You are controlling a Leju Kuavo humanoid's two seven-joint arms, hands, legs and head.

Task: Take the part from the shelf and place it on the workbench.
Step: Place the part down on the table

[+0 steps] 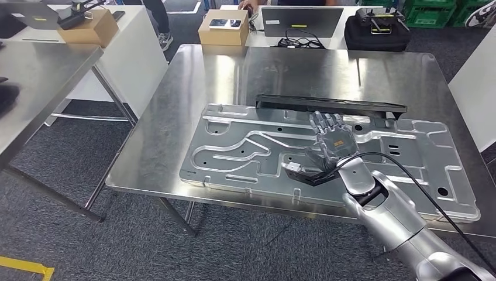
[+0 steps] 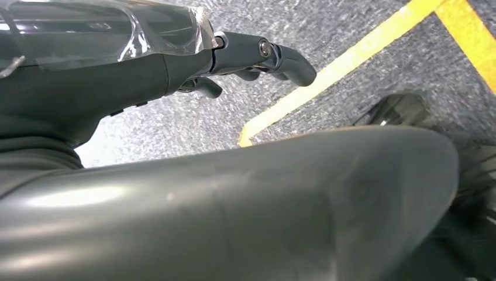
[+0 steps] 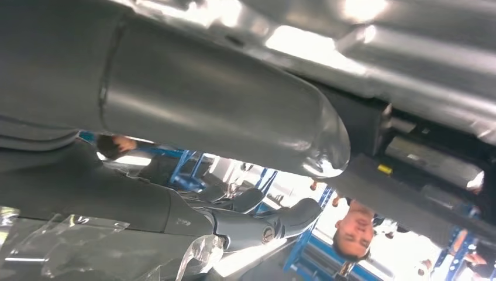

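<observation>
The part (image 1: 251, 149), a large pressed metal panel with raised channels and holes, lies flat on the steel workbench (image 1: 175, 99), filling the centre and right of the head view, its near edge close to the bench's front edge. The right hand (image 1: 332, 140) rests flat on it, fingers stretched out toward the top of the frame and grasping nothing. Just beyond the fingertips, a long black strip (image 1: 330, 105) lies across the panel's far edge. A black cable (image 1: 403, 175) loops over the right forearm.

The left hand (image 2: 257, 58) hangs over grey carpet and a yellow floor line (image 2: 351, 58), fingers curled in, holding nothing.

At the top of the frame, a cardboard box (image 1: 223, 29), a laptop (image 1: 301, 20) and a black bag (image 1: 376, 32) sit on a white table. Another steel table (image 1: 35, 82) stands at upper left.
</observation>
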